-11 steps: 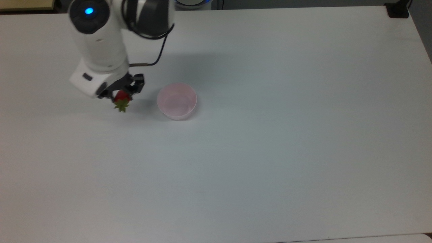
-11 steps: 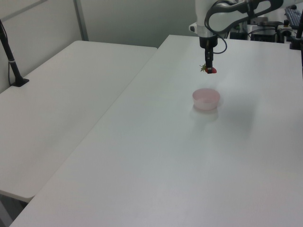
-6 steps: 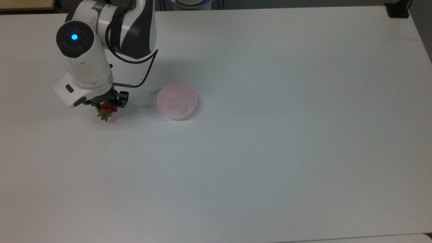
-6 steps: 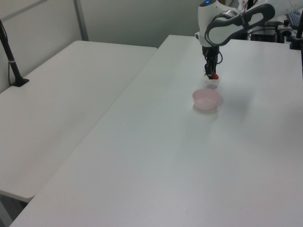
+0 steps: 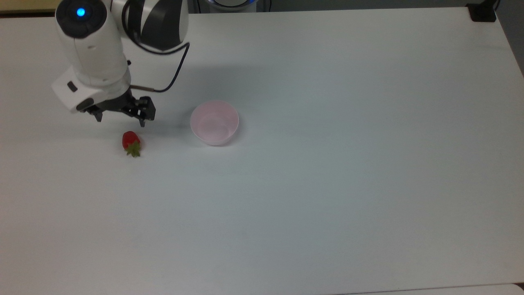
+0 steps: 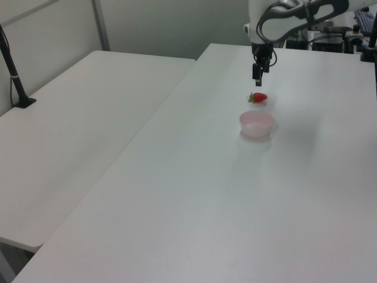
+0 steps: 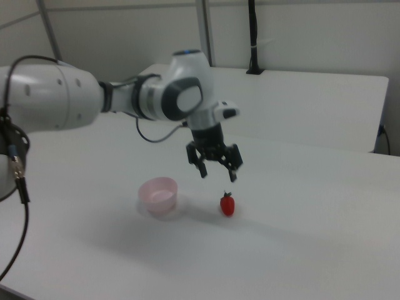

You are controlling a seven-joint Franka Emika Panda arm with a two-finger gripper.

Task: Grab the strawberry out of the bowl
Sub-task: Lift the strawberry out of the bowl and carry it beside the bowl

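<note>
Already out of the bowl (image 5: 214, 122): strawberry (image 5: 131, 142) lying on the white table (image 5: 327, 164), well apart to the top view's left of it. Above, gripper (image 5: 121, 115) spread wide, holding nothing. Seemingly little left to do. Long axis up-down in the top view, green cap toward the bottom.

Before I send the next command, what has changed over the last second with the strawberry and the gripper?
The gripper carried the strawberry toward the top view's left, away from the bowl, lowered it and let go. The strawberry now lies on the table, and the gripper has opened and risen above it, holding nothing. The bowl stayed where it was, with nothing in it.
</note>
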